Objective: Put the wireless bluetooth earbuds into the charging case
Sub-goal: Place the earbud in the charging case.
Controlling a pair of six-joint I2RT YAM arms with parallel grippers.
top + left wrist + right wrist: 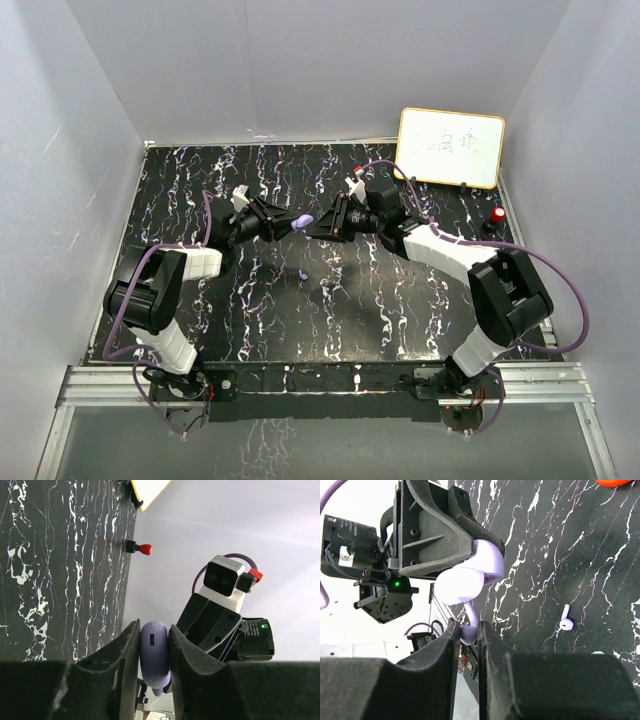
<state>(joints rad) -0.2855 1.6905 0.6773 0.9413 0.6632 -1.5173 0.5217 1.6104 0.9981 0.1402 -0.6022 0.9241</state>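
The left arm reaches from the bench's [350, 320] near-left corner toward its middle. The left gripper [290, 222] is clenched on the charging case [154, 652], a rounded lilac shell pinched by its sides between the two black fingers [125, 655]. It is held clear above the bench top. From the left wrist, a small slot on the case's edge faces the camera. From the right wrist, the case looks hinged open, with a pale rounded half [459, 586] hanging below the darker half that sits in the fingers.

Just right of the case, tip to tip with the left one, the right gripper [468, 626] is closed tight on one of the wireless bluetooth earbuds. This is a lilac earbud [469, 612] whose thin stem rises from between the pads to the pale half of the case. Whether it already sits in its socket I cannot tell.

The second earbud [565, 621], pale and stemmed, lies loose on the black marbled bench. It is below the meeting grippers, nearer the bench's near edge, and apart from both grippers.

Further right, a whiteboard [450, 147] with faint writing leans at the far-right corner. A small red-capped piece [497, 215] stands close to the right edge, just in front of the whiteboard.
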